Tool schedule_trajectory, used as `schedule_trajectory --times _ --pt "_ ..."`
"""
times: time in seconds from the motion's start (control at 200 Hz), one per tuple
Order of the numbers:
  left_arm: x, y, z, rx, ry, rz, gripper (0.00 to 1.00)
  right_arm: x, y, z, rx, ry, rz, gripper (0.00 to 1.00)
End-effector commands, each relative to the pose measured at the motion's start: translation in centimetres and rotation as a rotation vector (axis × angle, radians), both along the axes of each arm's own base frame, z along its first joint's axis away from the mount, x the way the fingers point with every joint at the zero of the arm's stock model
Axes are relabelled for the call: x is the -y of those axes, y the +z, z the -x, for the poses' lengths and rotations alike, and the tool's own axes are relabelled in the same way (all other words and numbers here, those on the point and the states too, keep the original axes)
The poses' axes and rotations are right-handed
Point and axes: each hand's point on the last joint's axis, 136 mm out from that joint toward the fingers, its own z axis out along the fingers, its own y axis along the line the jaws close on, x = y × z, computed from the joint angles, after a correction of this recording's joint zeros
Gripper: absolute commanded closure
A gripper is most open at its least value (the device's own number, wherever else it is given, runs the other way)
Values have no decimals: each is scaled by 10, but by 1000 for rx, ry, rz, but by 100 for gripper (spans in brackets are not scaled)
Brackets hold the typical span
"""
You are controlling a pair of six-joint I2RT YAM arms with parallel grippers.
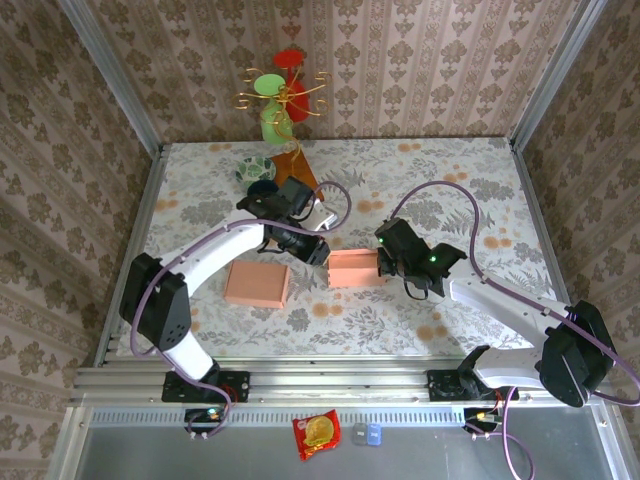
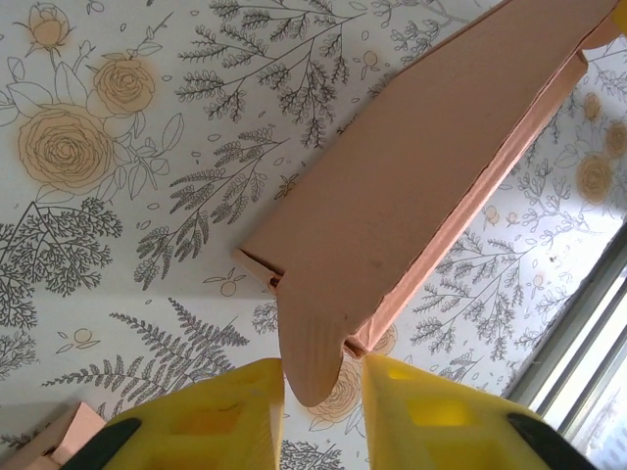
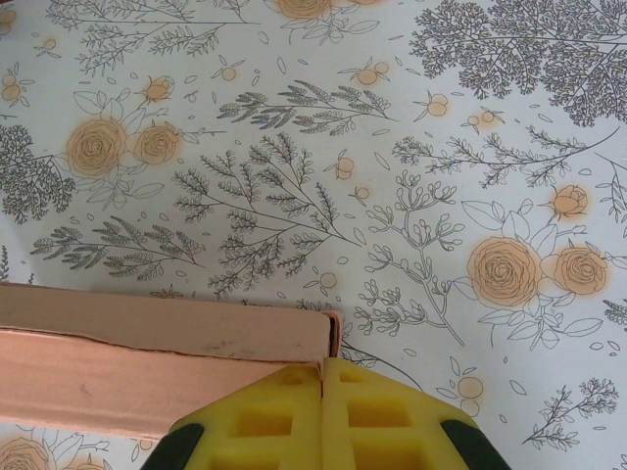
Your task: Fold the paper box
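I see the salmon-pink cardboard box (image 1: 352, 268) mid-bench (image 1: 450, 170), between both arms. My left gripper (image 2: 323, 377) straddles its rounded flap; I cannot tell whether it pinches. My right gripper (image 3: 321, 370) is closed, pressed against the box's end. A second pink carton (image 1: 257, 284) lies nearby.

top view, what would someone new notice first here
The left gripper and right gripper meet at either end of a salmon cardboard box in the middle of the flowery table. A second box lies to its left, and a red-and-green ornament stands at the back edge.
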Motion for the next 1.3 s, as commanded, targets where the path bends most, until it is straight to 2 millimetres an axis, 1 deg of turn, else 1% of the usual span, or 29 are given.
schedule_trajectory --times 0.0,0.19,0.435,0.545,0.685,0.895,1.095,1.295 --pt "5 6 -4 3 18 6 79 9 -2 5 0 -32 20 100" --pt "9 8 -3 6 27 7 83 10 -2 5 -3 -35 23 100" --pt "12 1 5 -21 84 -31 91 10 -4 6 -6 -55 5 100" --pt "9 -4 4 -33 167 -64 93 9 -4 6 -4 -62 -2 100" --pt "7 -6 0 -72 292 -51 96 8 -4 6 -4 -64 -5 100" --pt "9 -7 -1 -199 416 -13 95 6 -7 8 -7 -68 -16 100" --pt "12 -3 0 -260 444 14 95 7 -10 10 -6 -71 -16 100" --pt "14 -4 3 -324 436 -4 95 6 -11 9 -8 -71 -12 100"
